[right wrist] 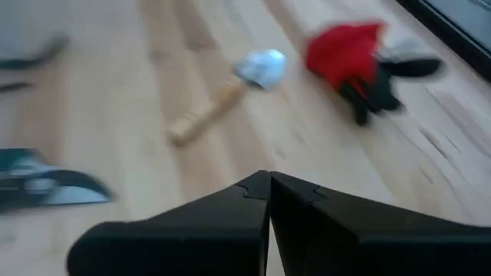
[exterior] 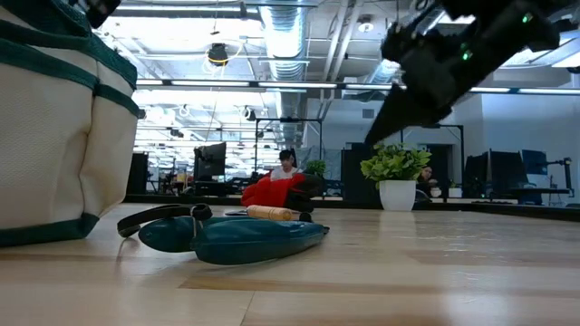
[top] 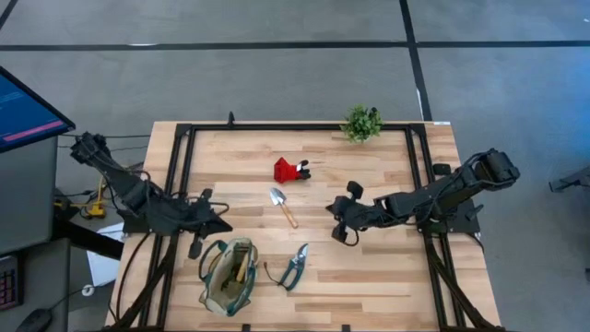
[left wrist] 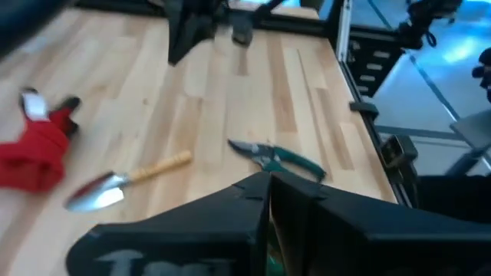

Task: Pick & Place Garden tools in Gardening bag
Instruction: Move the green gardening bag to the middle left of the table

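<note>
Gardening bag sits at the lower left of the table, just below the left hand, whose fingers are pressed together and empty. Shears lie right of the bag; a trowel and red tool lie centre, left of the right hand, also pressed together.
</note>
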